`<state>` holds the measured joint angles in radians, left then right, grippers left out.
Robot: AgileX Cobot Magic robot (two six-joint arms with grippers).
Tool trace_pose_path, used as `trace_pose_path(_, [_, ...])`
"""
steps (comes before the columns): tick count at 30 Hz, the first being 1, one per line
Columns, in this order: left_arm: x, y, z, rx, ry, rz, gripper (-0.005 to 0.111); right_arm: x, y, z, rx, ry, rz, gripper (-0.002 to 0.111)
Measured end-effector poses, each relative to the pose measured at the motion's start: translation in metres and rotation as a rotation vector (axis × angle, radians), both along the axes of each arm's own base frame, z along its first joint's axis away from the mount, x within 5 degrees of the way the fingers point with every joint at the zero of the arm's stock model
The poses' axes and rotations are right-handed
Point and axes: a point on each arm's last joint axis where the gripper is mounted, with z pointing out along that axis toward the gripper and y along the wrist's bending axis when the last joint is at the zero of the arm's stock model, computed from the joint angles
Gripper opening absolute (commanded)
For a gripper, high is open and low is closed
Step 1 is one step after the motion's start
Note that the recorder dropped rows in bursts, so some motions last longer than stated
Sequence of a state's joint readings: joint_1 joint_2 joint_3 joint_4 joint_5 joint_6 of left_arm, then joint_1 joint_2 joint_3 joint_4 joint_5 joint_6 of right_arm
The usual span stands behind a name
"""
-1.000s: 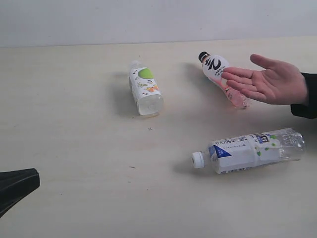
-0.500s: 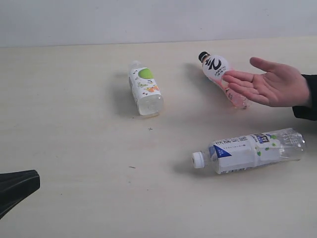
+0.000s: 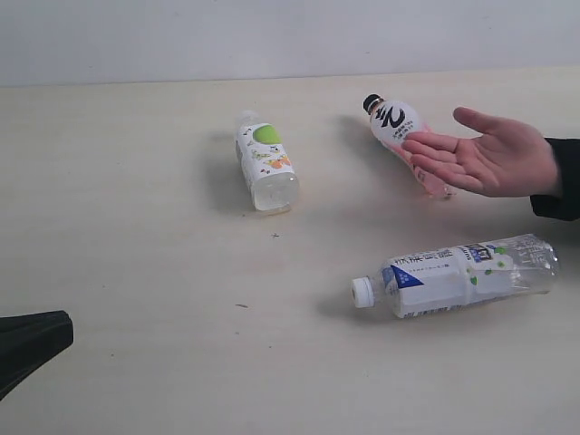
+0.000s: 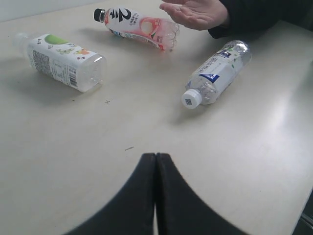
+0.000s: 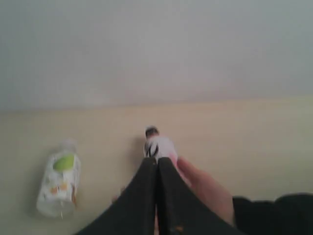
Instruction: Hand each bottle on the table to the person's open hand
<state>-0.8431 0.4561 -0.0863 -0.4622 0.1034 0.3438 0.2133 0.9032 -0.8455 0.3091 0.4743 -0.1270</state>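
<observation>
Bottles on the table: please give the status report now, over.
Left claw shut, empty; right claw shut, empty. Three bottles lying untouched: green-label bottle, pink bottle, blue-label bottle. Open hand palm up, close by pink bottle.

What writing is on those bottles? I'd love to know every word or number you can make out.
"2", or a mark much like it: large, black, on the black-capped pink bottle.
Blue-white label bottle: white characters, too blurred to read.
Green-label bottle: barcode and small print, too small to read.
</observation>
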Motion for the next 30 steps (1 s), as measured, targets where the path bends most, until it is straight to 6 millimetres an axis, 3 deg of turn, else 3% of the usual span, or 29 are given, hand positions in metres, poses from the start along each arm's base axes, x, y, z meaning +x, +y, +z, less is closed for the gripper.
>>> trace_pose_path(4, [0.0, 0.0, 0.0, 0.0, 0.0, 0.0, 0.0, 0.035, 0.013, -0.013, -0.15, 0.245, 0.128, 0.0])
trace_pose_path(9, [0.0, 0.0, 0.0, 0.0, 0.0, 0.0, 0.0, 0.054, 0.04, -0.027, -0.37, 0.331, 0.401, 0.0])
trace_pose_path(17, [0.0, 0.0, 0.0, 0.0, 0.0, 0.0, 0.0, 0.035, 0.075, -0.042, -0.756, 0.242, 0.923, 0.0])
trace_pose_path(30, [0.0, 0.0, 0.0, 0.0, 0.0, 0.0, 0.0, 0.023, 0.066, -0.05, -0.929, 0.352, 1.074, 0.004])
